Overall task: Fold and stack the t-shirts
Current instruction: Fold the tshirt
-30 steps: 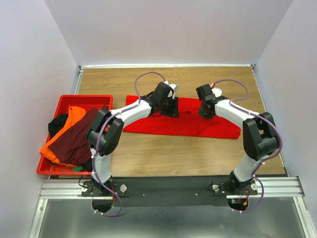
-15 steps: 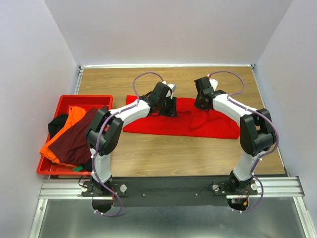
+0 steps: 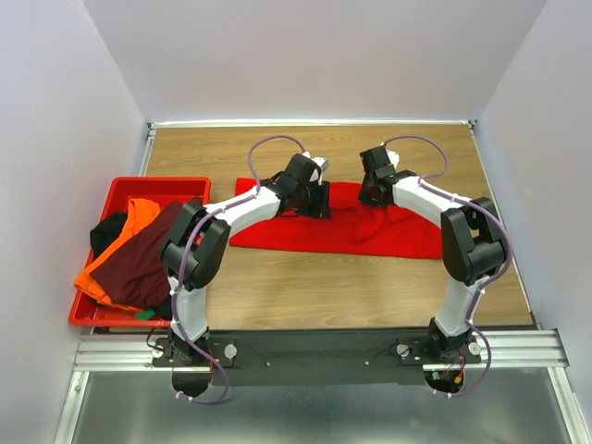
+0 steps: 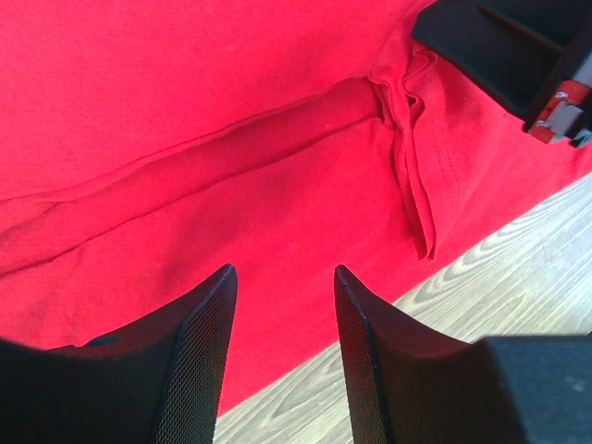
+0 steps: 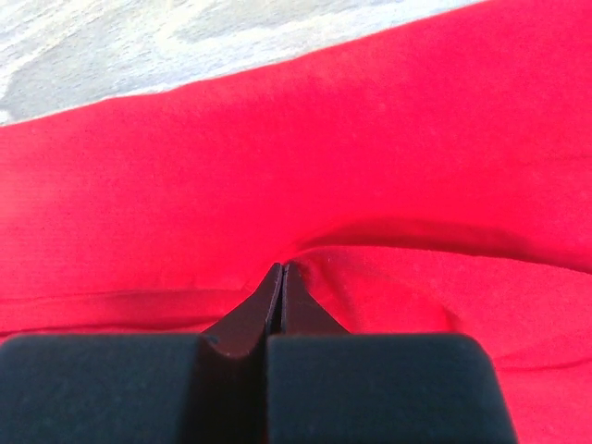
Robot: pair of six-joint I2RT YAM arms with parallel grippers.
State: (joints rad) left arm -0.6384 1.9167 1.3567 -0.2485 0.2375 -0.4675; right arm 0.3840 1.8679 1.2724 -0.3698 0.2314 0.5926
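A bright red t-shirt (image 3: 277, 231) lies in a long band across the middle of the wooden table (image 3: 324, 287). My left gripper (image 3: 321, 202) hovers open over its middle; in the left wrist view (image 4: 282, 270) nothing is between its fingers, and red cloth (image 4: 231, 111) with a seam fold lies below. My right gripper (image 3: 370, 196) is shut well in from the shirt's back edge, right of centre. In the right wrist view its tips (image 5: 280, 266) pinch a raised fold of the red cloth (image 5: 416, 120). The orange (image 3: 139, 217), dark maroon (image 3: 143, 259) and black (image 3: 104, 231) t-shirts lie heaped at the left.
A red plastic crate (image 3: 162, 182) at the table's left edge holds the heap, which spills over its left rim. The right gripper's body (image 4: 509, 46) shows at the top right of the left wrist view. Walls close in on the left, back and right.
The right gripper has moved left and towards the back along the shirt, dragging its right part inward. The left arm has stayed in place.
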